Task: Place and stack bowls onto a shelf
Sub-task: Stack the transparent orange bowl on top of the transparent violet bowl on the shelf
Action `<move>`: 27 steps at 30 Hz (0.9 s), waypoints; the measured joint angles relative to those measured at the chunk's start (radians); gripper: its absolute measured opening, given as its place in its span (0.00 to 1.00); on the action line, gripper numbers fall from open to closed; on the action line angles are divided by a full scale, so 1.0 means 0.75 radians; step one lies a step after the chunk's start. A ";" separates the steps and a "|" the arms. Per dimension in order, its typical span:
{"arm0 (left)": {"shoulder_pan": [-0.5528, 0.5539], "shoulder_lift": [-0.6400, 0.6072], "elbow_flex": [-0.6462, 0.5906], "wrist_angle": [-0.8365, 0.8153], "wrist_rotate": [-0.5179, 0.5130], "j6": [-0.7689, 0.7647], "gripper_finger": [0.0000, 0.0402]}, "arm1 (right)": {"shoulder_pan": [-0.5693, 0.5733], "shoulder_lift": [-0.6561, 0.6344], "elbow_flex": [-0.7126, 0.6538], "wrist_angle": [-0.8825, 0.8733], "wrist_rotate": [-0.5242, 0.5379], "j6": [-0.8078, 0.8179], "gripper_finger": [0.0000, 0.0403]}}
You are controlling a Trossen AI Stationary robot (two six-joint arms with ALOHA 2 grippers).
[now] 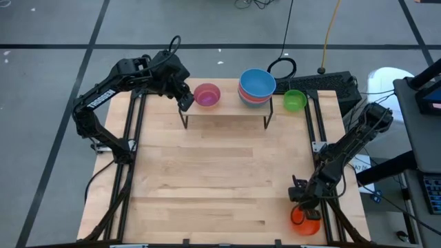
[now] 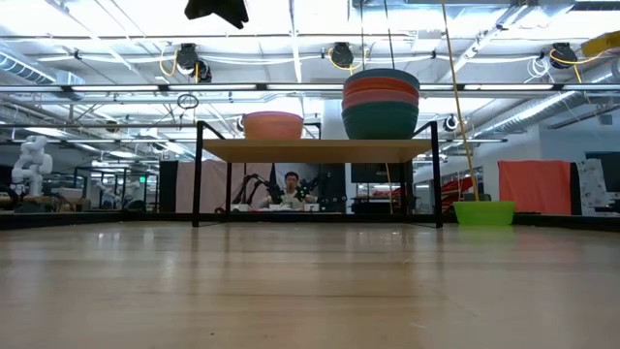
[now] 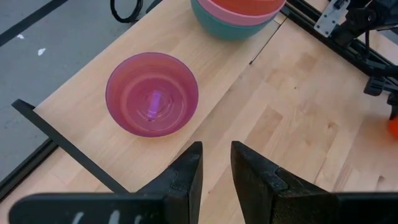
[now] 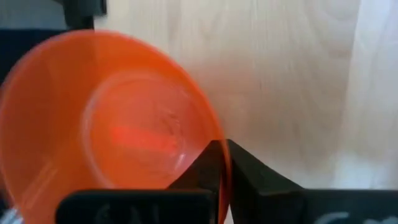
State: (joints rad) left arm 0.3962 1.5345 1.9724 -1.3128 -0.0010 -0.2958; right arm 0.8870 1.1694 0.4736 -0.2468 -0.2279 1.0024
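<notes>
- We see the right gripper (image 4: 222, 163) clamped on the rim of the orange bowl (image 4: 106, 118), one finger inside the wall and one outside, at the table's (image 1: 207, 179) near right corner.
- The left gripper (image 3: 216, 167), fingers slightly parted and empty, hovers just beside the pink bowl (image 1: 207, 95) on the shelf (image 1: 227, 110).
- A stack topped by the blue bowl (image 1: 257, 83) sits on the shelf; the green bowl (image 1: 295, 100) rests on the table beside it.
- We judge the pickup step done; next comes lifting and carrying the orange bowl across to the shelf.
</notes>
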 joint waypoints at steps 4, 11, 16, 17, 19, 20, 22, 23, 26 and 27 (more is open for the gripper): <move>0.000 0.000 0.000 0.000 0.000 0.000 0.22 | -0.029 -0.004 0.001 0.007 0.029 0.031 0.00; -0.034 0.001 0.000 0.000 0.013 0.016 0.22 | -0.183 -0.006 0.032 -0.117 0.223 -0.035 0.00; -0.107 0.001 -0.001 0.004 0.015 0.160 0.22 | -0.370 -0.007 0.033 -0.175 0.415 -0.107 0.00; -0.124 0.001 -0.001 0.013 0.015 0.189 0.22 | -0.413 -0.007 0.033 -0.171 0.444 -0.124 0.00; -0.163 0.008 -0.001 0.050 0.014 0.239 0.22 | -0.502 -0.007 0.035 -0.151 0.523 -0.140 0.00; -0.186 0.014 -0.001 0.076 0.014 0.263 0.22 | -0.545 -0.007 0.038 -0.145 0.557 -0.151 0.00; -0.229 0.033 -0.001 0.121 0.011 0.304 0.22 | -0.628 -0.006 0.051 -0.114 0.621 -0.210 0.00; -0.252 0.047 -0.001 0.146 -0.001 0.317 0.22 | -0.668 -0.006 0.060 -0.085 0.637 -0.248 0.00; -0.310 0.087 -0.001 0.179 -0.039 0.352 0.22 | -0.768 -0.006 0.105 -0.003 0.655 -0.389 0.00; -0.328 0.106 -0.001 0.184 -0.049 0.363 0.22 | -0.797 -0.006 0.125 0.011 0.655 -0.429 0.00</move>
State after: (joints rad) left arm 0.1504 1.6137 1.9720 -1.1752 -0.0378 -0.0233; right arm 0.2890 1.1648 0.5674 -0.2382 0.2633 0.6807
